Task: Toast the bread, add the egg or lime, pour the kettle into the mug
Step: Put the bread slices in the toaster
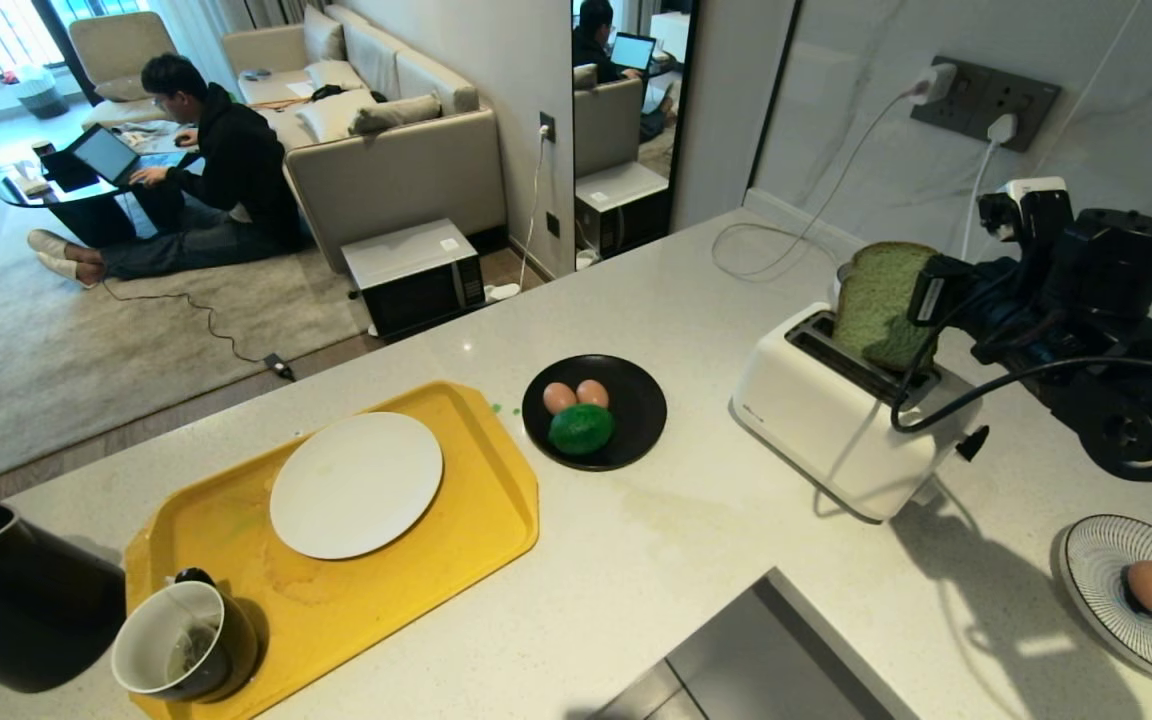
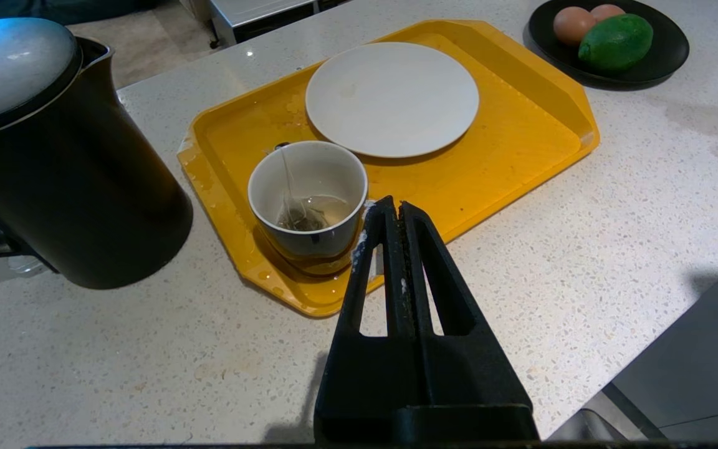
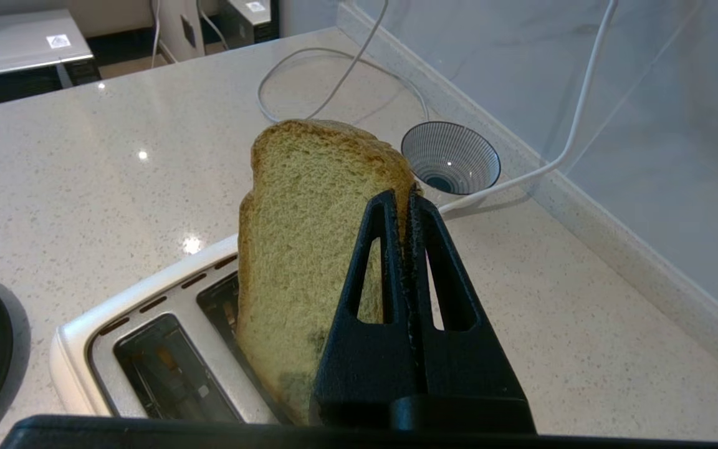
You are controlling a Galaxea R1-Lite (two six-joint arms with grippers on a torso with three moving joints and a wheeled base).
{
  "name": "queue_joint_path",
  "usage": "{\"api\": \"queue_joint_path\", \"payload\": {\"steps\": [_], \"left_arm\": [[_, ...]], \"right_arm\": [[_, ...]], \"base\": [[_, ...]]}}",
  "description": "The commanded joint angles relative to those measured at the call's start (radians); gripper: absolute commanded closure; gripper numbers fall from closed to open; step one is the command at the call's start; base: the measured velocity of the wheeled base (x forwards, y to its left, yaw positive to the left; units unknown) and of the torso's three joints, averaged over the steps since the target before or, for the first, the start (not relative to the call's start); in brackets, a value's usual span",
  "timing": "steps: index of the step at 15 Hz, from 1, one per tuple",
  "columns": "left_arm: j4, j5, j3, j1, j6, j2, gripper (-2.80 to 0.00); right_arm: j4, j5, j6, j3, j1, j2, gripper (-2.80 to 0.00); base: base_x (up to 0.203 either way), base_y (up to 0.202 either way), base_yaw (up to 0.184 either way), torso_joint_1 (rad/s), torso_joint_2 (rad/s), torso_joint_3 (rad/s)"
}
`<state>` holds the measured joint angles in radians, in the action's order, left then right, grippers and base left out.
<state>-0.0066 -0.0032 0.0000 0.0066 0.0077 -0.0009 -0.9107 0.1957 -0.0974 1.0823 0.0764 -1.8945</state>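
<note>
- Speckled pale stone counter (image 1: 696,540), glossy.
- White toaster (image 1: 836,420): spongy green bread (image 1: 881,300) upright in a slot, lower part hidden.
- Right gripper (image 3: 401,198): fingers pressed together at the slice's edge; grip unclear.
- Left gripper (image 2: 394,207): closed, empty, beside the mug (image 2: 307,199).
- Matte black kettle (image 1: 6,590), cut off.

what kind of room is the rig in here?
Looks like a home kitchen counter open to a living room: a white toaster and black kettle on a speckled stone counter, with a sofa and rug beyond, where a person sits at a laptop.
</note>
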Motion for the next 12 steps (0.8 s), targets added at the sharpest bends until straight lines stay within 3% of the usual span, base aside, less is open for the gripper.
{"api": "queue_joint_path", "payload": {"steps": [1,12], "left_arm": [[0.000,0.000,0.000,0.000,0.000,-0.001,0.00],[0.000,0.000,0.001,0.000,0.000,-0.001,0.00]], "right_arm": [[-0.011,0.001,0.003,-0.011,-0.001,-0.013,0.00],[-0.089,-0.001,0.004,-0.070,-0.001,-0.046,0.00]], "base": [[0.000,0.000,0.000,0.000,0.00,0.000],[0.000,0.000,0.000,0.000,0.00,0.000]]}}
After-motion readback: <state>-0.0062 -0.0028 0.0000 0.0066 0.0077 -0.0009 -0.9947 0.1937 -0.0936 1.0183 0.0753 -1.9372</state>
